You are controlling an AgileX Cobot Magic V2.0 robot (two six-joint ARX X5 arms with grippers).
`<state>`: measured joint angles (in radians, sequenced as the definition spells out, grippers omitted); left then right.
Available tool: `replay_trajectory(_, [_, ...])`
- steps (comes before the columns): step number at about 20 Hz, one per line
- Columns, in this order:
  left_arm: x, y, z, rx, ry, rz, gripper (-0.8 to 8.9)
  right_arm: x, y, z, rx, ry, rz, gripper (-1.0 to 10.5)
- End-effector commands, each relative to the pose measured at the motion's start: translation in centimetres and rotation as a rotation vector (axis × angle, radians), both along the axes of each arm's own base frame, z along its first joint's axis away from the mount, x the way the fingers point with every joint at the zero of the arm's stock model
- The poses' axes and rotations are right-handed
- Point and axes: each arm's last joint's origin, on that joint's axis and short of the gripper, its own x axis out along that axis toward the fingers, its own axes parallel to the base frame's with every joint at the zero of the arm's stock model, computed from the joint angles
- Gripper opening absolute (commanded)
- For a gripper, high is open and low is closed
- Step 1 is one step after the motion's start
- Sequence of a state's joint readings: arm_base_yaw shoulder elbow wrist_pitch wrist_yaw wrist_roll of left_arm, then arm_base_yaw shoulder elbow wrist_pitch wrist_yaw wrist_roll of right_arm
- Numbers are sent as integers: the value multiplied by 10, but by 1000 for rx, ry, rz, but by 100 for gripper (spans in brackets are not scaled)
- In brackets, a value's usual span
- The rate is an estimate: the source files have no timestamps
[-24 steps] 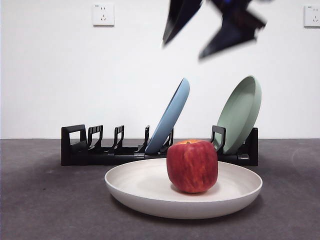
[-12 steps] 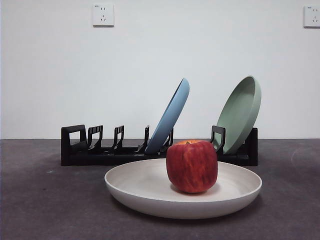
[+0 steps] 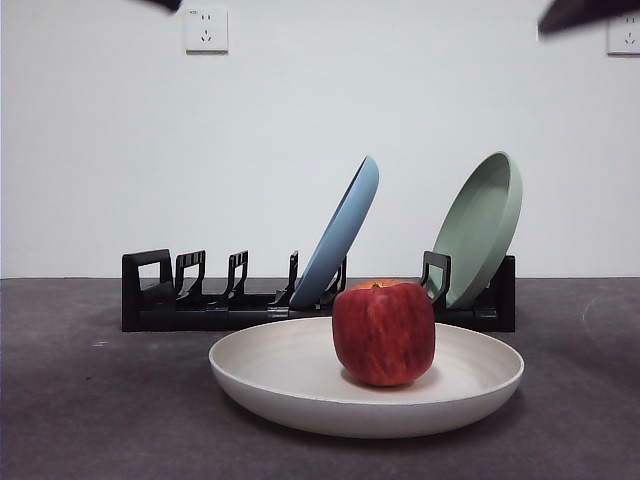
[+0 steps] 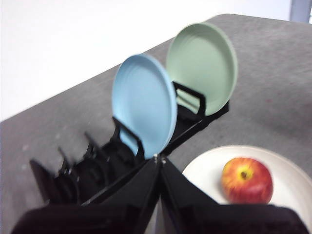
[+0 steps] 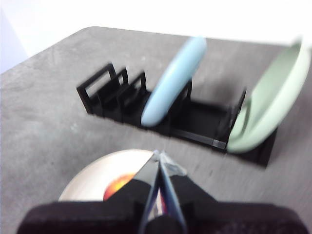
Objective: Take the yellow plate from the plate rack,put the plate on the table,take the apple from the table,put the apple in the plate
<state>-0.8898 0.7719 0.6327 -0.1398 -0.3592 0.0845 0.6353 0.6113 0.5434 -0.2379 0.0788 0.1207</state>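
Note:
The cream yellow plate (image 3: 290,385) lies flat on the dark grey table (image 3: 90,420) in front of the black plate rack (image 3: 200,300). The red apple (image 3: 384,332) stands upright in the plate, right of its middle. My left gripper (image 4: 159,160) is shut and empty, raised well above the rack, with the apple (image 4: 246,180) and plate (image 4: 204,168) below it. My right gripper (image 5: 157,157) is also shut and empty, high over the plate (image 5: 92,180), its jaws hiding most of the apple (image 5: 117,185). Both arms show only as dark tips at the front view's top corners.
A blue plate (image 3: 342,233) and a sage-green plate (image 3: 483,226) lean upright in the rack's slots. Several slots at the rack's left end hold nothing. A white wall with two sockets stands behind the table.
The dark arm that hung over the rack a second ago has gone up and out of the middle. Only dark tips show at the top corners now. Plate and apple have not moved.

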Motion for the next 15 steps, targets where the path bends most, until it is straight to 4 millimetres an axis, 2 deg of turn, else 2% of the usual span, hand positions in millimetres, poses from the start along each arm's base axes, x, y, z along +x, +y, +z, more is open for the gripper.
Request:
replay_trajectory(1, [-1,9,-21,-19,23,5,-9,1,1,-29,34,47,-14,-11])
replay_trajectory(4, [-2,15,-33,-57,41,16,-9,2,2,-40,22,68,-19,-11])
replay_trajectory(8, [-1,18,-35,-87,53,107,-8,4,2,-43,3,84,-48,-7])
replay_trajectory(15, [-3,20,-45,4,120,122,-1,4,2,-44,10,95,-58,2])
